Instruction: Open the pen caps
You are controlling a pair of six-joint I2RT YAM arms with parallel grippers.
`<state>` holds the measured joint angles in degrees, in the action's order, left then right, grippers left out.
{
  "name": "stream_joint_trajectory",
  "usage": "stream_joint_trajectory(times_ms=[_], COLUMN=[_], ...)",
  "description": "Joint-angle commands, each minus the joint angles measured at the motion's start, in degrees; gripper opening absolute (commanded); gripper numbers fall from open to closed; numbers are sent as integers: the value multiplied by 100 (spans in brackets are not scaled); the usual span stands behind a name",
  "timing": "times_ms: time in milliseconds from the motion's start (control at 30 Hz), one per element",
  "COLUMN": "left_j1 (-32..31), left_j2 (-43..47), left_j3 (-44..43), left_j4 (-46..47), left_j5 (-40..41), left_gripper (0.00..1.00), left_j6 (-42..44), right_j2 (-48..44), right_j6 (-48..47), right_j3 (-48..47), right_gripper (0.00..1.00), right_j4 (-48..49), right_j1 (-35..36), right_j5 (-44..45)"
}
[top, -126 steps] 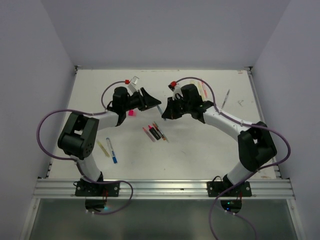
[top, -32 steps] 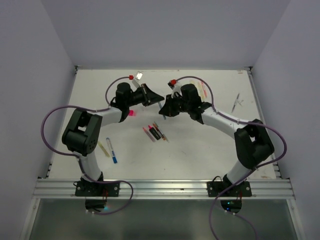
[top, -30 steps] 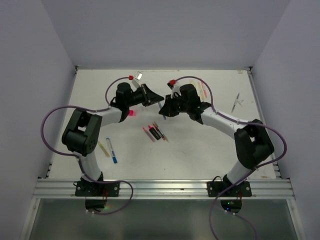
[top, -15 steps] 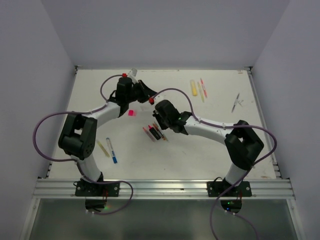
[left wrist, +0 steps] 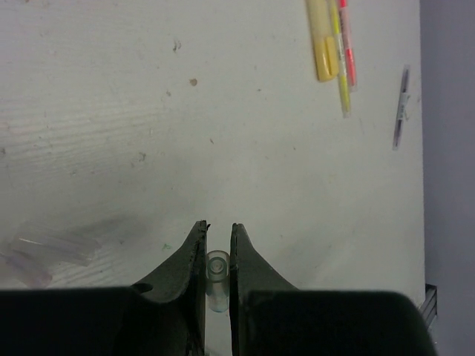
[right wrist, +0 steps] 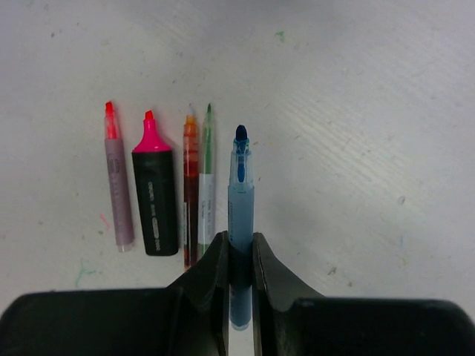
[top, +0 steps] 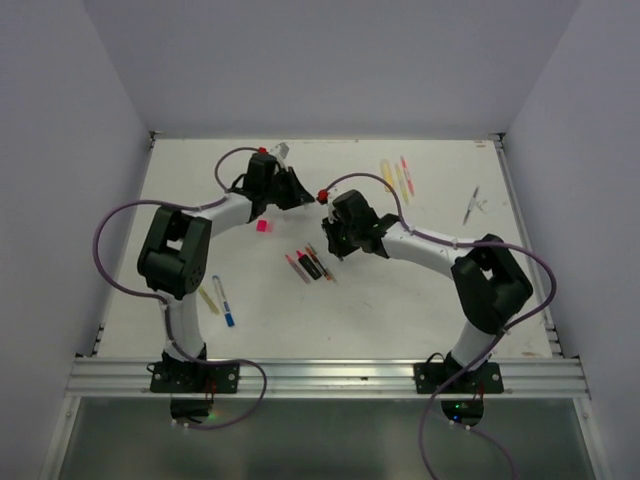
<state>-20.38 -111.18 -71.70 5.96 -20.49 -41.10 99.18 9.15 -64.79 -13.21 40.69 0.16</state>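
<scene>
In the left wrist view my left gripper is shut on a pale clear pen cap, held a little above the table. Seen from the right wrist, my right gripper is shut on the barrel of a blue pen, whose bare blue tip points away. The blue pen hangs just right of a row of uncapped pens: a pale pink one, a pink-and-black highlighter, an orange one and a green one. From above, the left gripper sits behind the right gripper, and the two are apart.
A yellow highlighter, a pink pen and a grey pen lie far right. Clear caps lie left of the left gripper. A pink cap sits mid-table. A yellow pen and a blue pen lie front left.
The grippers were together at mid-table; now they are apart. The right gripper carried the blue pen down beside the pen row, and the left came down with the clear cap.
</scene>
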Motion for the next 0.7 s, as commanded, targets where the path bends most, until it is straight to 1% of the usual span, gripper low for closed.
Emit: stream_joint_trajectory(times_ms=[0,133,200,233,367,533,667], left_j1=[-18,-10,-10,-1,-1,34,96], left_j2=[-176,-413,-510,-545,-818,-958,-1081], left_j3=[-441,-652,-713,-757,-1038,-1074,-1144], left_j4=[-384,-587,-587,-813,-1044,-1053,-1088], left_j5=[80,98,133,133,124,133,80], left_gripper=[0,0,0,0,0,0,0], left_j6=[542,621,621,621,639,612,612], right_j2=[154,260,339,365,383,445,488], right_j6=[43,52,61,70,114,114,114], right_j3=[55,125,116,125,160,125,134], right_gripper=[0,0,0,0,0,8,9], right_j4=[188,152,109,65,56,-67,-67], right_j1=[-78,-131,-131,-131,-140,-131,-131], right_j5=[-903,-1202,-1229,-1221,-1168,-940,-869])
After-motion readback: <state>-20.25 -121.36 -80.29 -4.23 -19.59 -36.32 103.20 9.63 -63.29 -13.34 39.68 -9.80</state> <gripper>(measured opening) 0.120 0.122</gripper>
